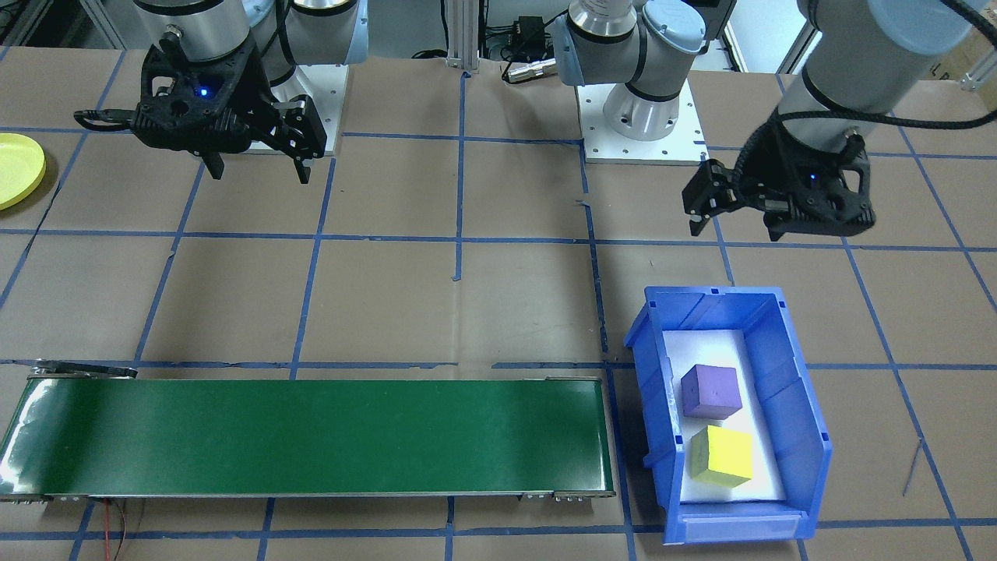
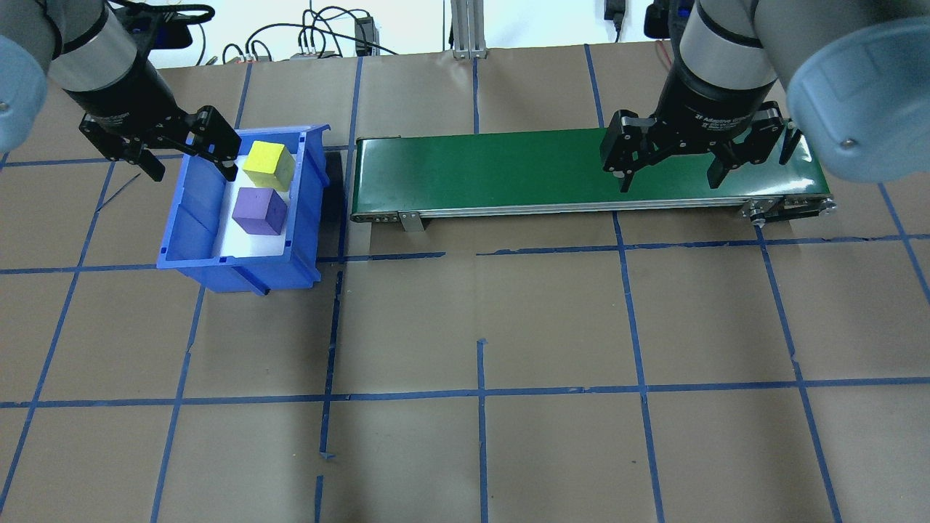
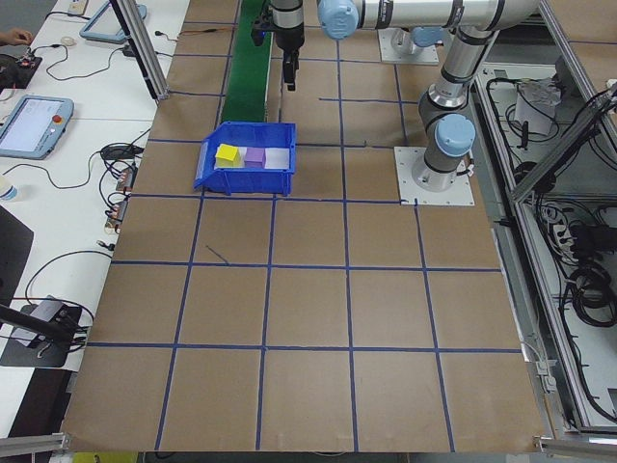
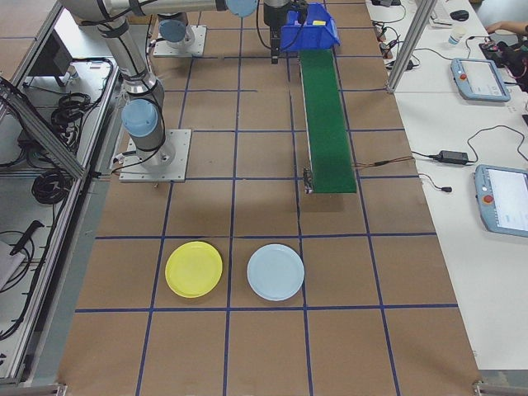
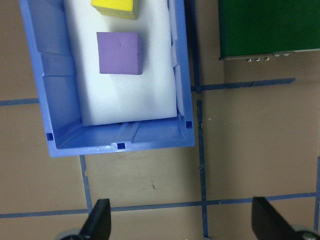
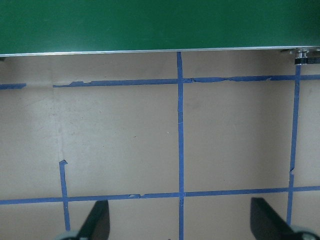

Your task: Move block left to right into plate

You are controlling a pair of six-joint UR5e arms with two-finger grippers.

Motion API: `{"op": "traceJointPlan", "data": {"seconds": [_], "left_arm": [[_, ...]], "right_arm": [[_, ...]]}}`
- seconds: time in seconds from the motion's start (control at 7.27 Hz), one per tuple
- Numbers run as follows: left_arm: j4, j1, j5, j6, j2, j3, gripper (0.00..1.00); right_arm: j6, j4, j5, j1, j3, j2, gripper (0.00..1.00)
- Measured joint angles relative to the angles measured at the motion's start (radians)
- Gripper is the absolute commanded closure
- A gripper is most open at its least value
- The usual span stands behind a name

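blocks: purple block (image 2: 259, 211) and yellow block (image 2: 268, 164) sit in blue bin (image 2: 190, 240), on its white pad | feel: look light, firm; pinch flat sides | left gripper (image 2: 187, 151): fingers apart, holding nothing, over bin's far corner | right gripper (image 2: 672, 163): fingers apart, holding nothing, over table beside green belt (image 2: 479, 171) | yellow plate (image 4: 194, 269): far off at table's right end

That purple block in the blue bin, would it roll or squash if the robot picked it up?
The purple block has flat faces and square edges, so it probably won't roll. Its matte, foam-like surface suggests it is light and may give slightly when squeezed. It sits free of the yellow block, so lifting it likely won't disturb that one.
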Motion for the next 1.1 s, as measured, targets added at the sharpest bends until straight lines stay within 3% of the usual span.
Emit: {"op": "traceJointPlan", "data": {"seconds": [0.55, 1.1], "left_arm": [[0.241, 0.015, 0.002, 0.069, -0.208, 0.0, 0.0], [0.312, 0.017, 0.004, 0.068, -0.319, -0.004, 0.0]], "right_arm": [[0.0, 0.0, 0.0, 0.0, 0.0, -0.001, 0.0], [0.0, 0.0, -0.001, 0.001, 0.0, 0.0, 0.0]]}}
